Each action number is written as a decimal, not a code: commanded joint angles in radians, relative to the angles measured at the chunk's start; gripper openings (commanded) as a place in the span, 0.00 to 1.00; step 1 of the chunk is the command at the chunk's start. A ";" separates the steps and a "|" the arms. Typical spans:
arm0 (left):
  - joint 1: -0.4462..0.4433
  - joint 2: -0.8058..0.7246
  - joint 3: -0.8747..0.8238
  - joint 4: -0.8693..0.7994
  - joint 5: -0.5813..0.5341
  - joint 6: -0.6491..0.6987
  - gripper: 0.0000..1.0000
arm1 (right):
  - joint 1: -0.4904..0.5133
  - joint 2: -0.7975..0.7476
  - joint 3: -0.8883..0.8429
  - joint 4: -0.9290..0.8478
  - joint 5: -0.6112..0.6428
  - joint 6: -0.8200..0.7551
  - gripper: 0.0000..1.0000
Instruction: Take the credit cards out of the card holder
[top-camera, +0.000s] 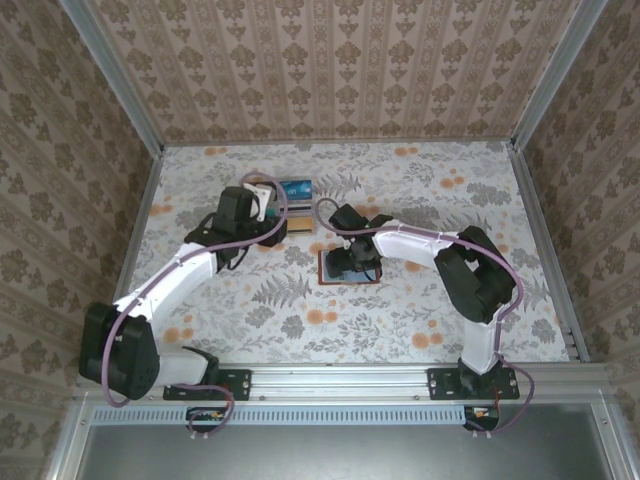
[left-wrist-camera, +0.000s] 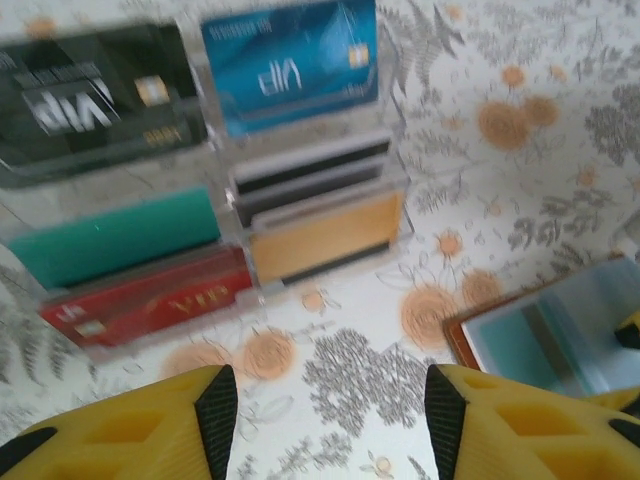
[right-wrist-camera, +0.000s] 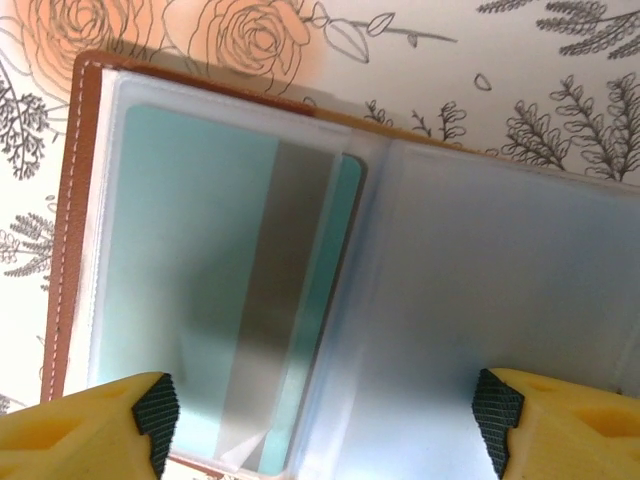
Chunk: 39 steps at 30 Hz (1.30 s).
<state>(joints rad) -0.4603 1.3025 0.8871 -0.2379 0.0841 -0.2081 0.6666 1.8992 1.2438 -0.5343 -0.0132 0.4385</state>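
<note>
The card holder (right-wrist-camera: 70, 230) lies open on the table, brown leather rim around clear blue-grey pockets. A teal credit card (right-wrist-camera: 190, 230) with a grey stripe sits in its left pocket; the right pocket looks bare. My right gripper (right-wrist-camera: 325, 415) hangs open just above the holder, one finger over each side. In the top view it (top-camera: 352, 262) covers most of the card holder (top-camera: 328, 278). My left gripper (left-wrist-camera: 330, 400) is open over bare table, nothing between its fingers, with the holder's corner (left-wrist-camera: 560, 335) to its right.
A clear plastic tray (left-wrist-camera: 222, 185) stands ahead of the left gripper, holding black (left-wrist-camera: 95, 100), blue (left-wrist-camera: 290, 60), teal (left-wrist-camera: 115, 240), red (left-wrist-camera: 150, 300) and orange (left-wrist-camera: 325, 235) cards. In the top view the tray (top-camera: 297, 205) sits beside the left gripper (top-camera: 270, 228). Patterned walls enclose the table.
</note>
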 joint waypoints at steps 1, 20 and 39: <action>-0.038 -0.014 -0.044 0.031 -0.023 -0.129 0.58 | -0.003 0.053 0.000 -0.054 0.058 -0.013 0.77; -0.050 0.063 -0.180 0.211 0.178 -0.402 1.00 | -0.012 0.054 -0.100 -0.009 0.154 -0.037 0.53; -0.199 0.362 0.006 0.243 0.348 -0.751 0.45 | -0.033 0.047 -0.185 0.092 0.070 0.006 0.44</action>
<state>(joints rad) -0.6441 1.6333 0.8532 -0.0181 0.4011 -0.9062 0.6472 1.8641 1.1336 -0.3847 0.0975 0.4225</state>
